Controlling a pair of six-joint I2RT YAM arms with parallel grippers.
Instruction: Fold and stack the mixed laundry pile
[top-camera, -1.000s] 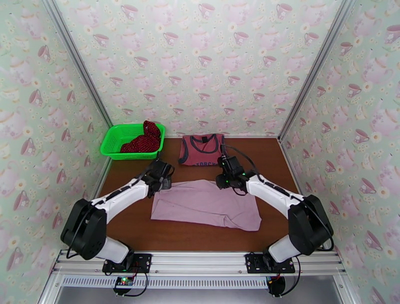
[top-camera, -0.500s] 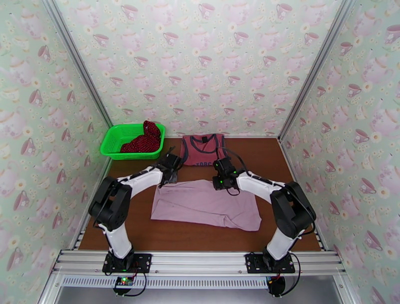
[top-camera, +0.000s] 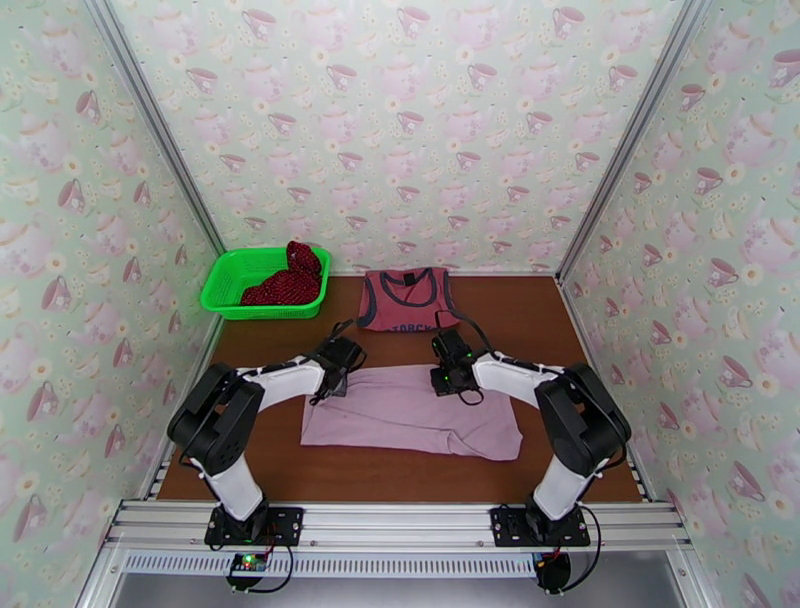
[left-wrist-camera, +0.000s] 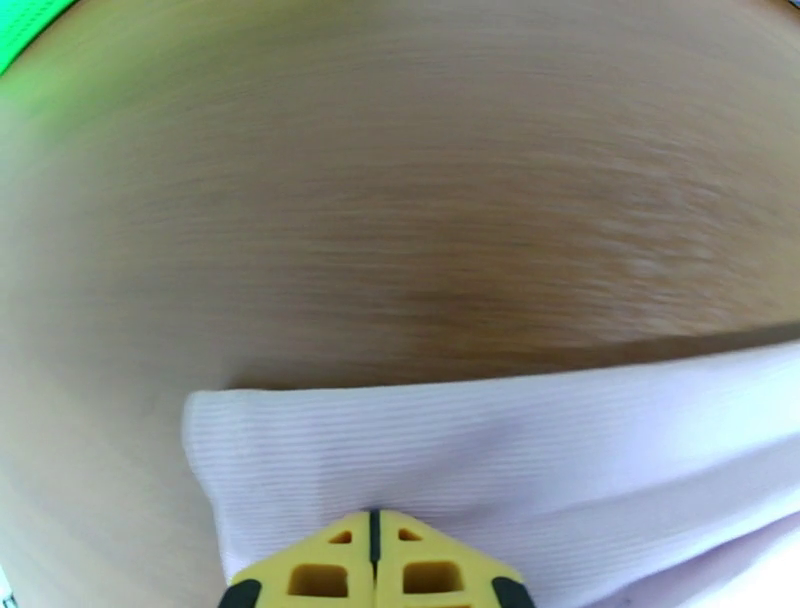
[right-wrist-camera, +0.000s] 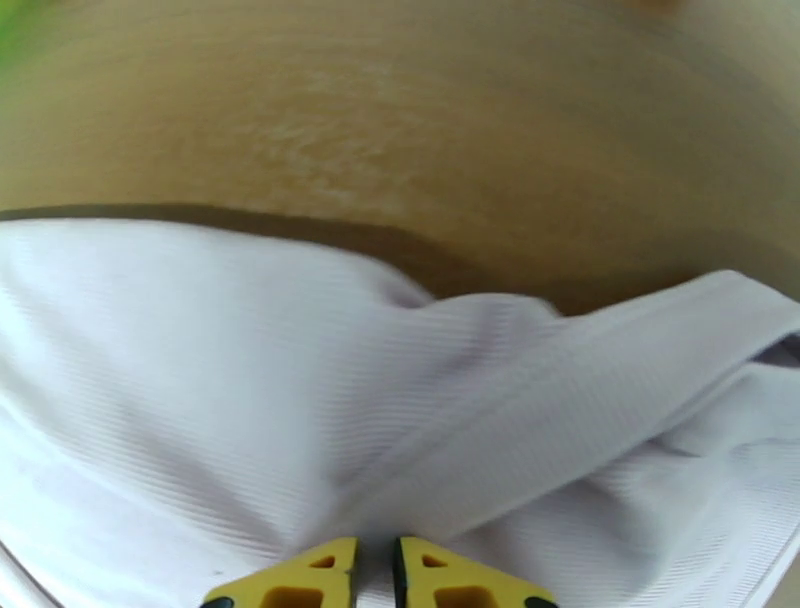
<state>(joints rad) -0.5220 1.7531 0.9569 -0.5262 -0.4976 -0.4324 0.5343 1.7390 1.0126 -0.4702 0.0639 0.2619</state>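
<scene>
At the left gripper (left-wrist-camera: 372, 530): yellow fingers (left-wrist-camera: 320, 572) pressed flat together with only a thin seam between them, tips down on the folded far-left corner of the pale mauve-pink piece (top-camera: 410, 415); hard to tell from the wrist view whether any layer of fabric is caught in that seam. At the right gripper (right-wrist-camera: 375, 565): yellow fingers (right-wrist-camera: 445, 572) drawn in to a narrow slit, pinching a raised ridge of the same piece, with creases running up and away from the tips toward the right. From above, left gripper (top-camera: 335, 372) at the far-left corner of the garment, right gripper (top-camera: 452, 378) at its far edge right of the middle, both arms reaching forward low over the bench (top-camera: 540, 320). Mauve-pink piece spread mostly flat in the middle of the bench, near edge slanting, a small bulge at its near-right part. Just beyond it, apart from it, the dusty-red tank top (top-camera: 405, 298) flat against the back edge, dark trim at neck and armholes, chest text toward the arms. Off to the far left, the dark-red white-dotted cloth (top-camera: 290, 282) heaped inside the bright green mesh basket (top-camera: 225, 282), one end draped over the basket's back rim near its right corner.
</scene>
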